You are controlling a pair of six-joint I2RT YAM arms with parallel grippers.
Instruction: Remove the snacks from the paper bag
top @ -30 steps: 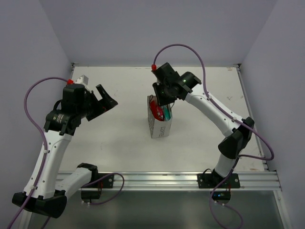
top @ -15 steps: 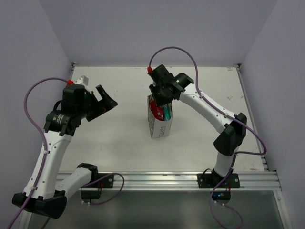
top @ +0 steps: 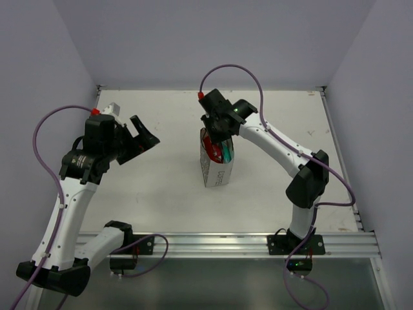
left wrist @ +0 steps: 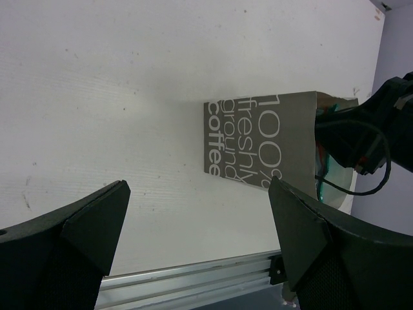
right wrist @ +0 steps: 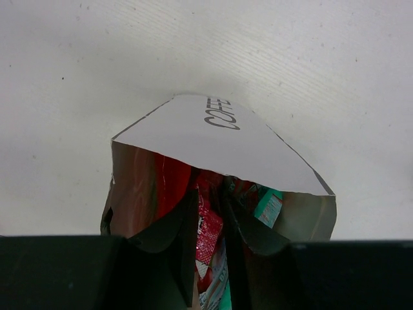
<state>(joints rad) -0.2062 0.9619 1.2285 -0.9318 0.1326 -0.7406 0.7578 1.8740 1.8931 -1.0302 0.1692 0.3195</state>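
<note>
The paper bag (top: 217, 173) stands upright mid-table, grey-beige with white "coffee" lettering (left wrist: 258, 145) and a brownish inside (right wrist: 213, 139). My right gripper (top: 215, 137) reaches down into its mouth. In the right wrist view my right gripper (right wrist: 210, 232) has its jaws drawn close on a small pink-red snack packet (right wrist: 210, 219). A bright red packet (right wrist: 164, 184) lies against the bag's left wall, and a teal packet (right wrist: 268, 206) sits to the right. My left gripper (top: 143, 139) hangs open and empty well left of the bag; the left wrist view shows my left gripper (left wrist: 197, 223) above bare table.
An aluminium rail (top: 219, 244) runs along the table's near edge, also seen in the left wrist view (left wrist: 193, 284). Grey walls close the table (top: 161, 187) at the back and both sides. The right arm's purple cable (top: 232, 68) arches above the bag.
My right gripper has moved left and down into the bag's mouth over the last second. The left arm and the bag have not moved.
</note>
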